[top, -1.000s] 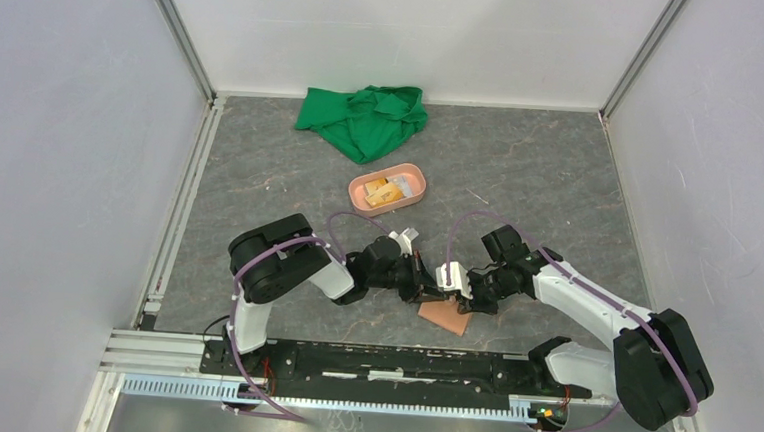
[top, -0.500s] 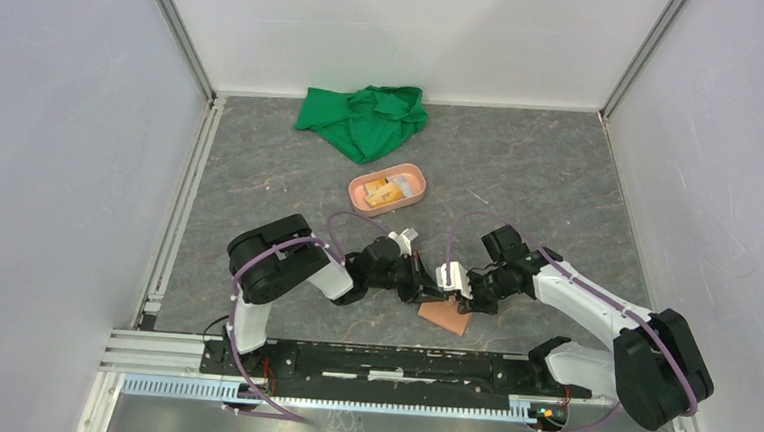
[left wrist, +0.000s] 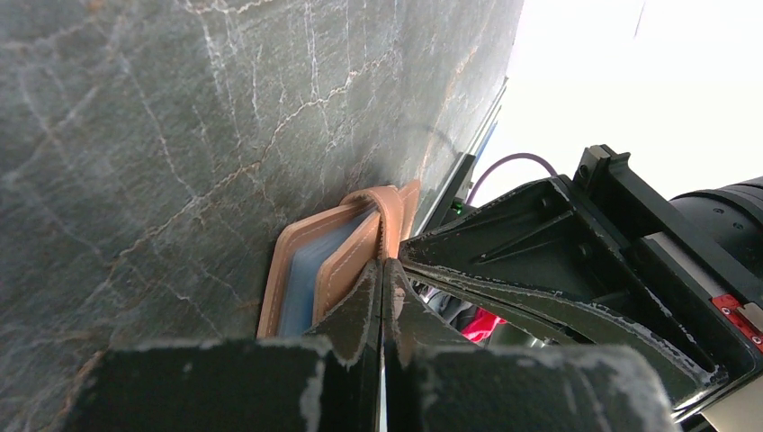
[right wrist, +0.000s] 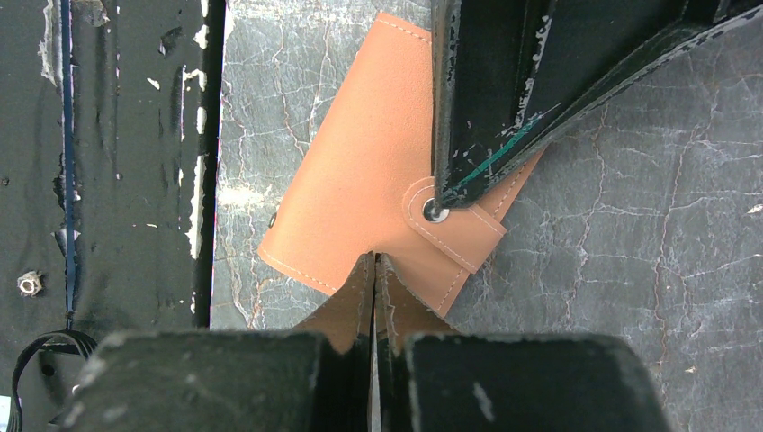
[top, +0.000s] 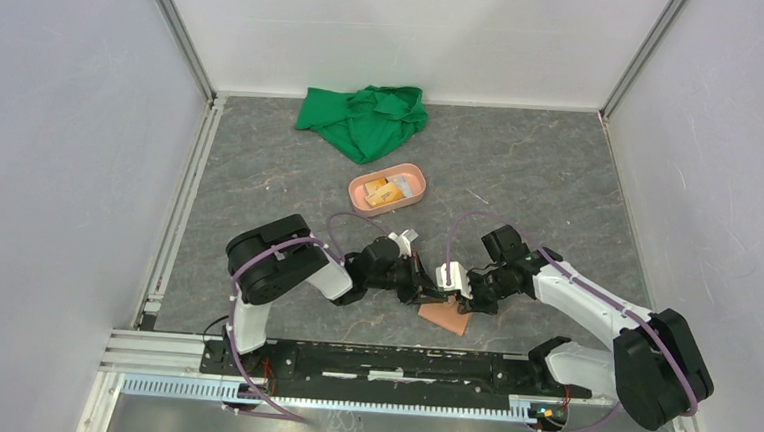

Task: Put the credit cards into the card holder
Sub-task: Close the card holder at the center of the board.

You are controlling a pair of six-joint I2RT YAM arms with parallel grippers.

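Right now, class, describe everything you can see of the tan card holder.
The card holder is a tan, stitched, leather-like wallet lying on the grey table. A short tab with a metal snap wraps one edge; a light blue card shows inside. The left gripper and right gripper, both shut, touch it.
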